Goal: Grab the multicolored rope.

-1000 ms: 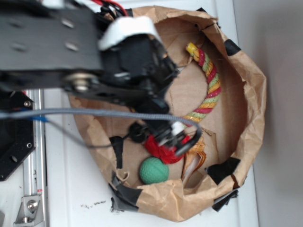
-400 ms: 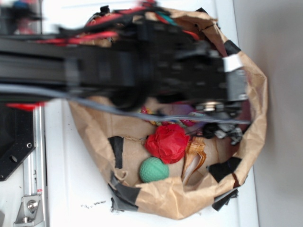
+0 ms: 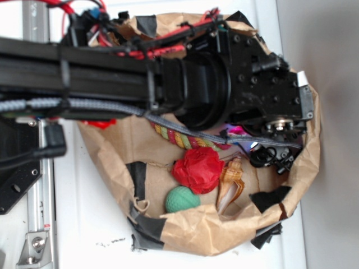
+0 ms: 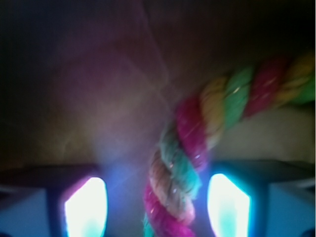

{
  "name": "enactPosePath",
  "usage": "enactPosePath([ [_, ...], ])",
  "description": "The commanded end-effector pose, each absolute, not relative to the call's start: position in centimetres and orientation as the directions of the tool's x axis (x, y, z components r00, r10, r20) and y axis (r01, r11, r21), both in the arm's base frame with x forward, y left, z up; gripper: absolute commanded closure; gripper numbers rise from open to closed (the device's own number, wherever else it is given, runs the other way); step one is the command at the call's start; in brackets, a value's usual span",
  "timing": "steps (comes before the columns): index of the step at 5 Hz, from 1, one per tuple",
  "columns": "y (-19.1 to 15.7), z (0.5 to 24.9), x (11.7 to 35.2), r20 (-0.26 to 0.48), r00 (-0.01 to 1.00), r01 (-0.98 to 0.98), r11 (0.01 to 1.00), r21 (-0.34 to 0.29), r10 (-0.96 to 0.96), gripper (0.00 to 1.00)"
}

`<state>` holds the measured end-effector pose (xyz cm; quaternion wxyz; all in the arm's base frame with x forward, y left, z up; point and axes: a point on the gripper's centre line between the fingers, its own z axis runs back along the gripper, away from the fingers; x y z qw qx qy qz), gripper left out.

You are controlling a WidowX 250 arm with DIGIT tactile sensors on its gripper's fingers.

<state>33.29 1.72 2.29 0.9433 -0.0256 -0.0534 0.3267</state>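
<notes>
Both fingers of the tool [image 4: 157, 207] sit wide apart, gripping nothing, straddling the multicolored rope [image 4: 197, 158], whose long axis runs up between them, curving right.

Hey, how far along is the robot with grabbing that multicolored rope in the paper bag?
Done: the arm is over the brown paper bag, and the wrist view shows the multicolored rope running between the fingers of the claw. In hand: lining up the grasp; the fingers stand apart on either side of the rope, so the claw looks open. Left: closing on the rope and lifting it clear of the red paper ball.
</notes>
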Motion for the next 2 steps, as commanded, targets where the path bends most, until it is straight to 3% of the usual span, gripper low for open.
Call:
enactPosePath([
  [1,0.8,1.5,31.3,0.037,0.811,-0.579,0.81,-0.092,0.584,1.0],
  [2,0.3,-0.1,30.2,-0.019,0.825,-0.565,0.822,-0.072,0.565,1.0],
])
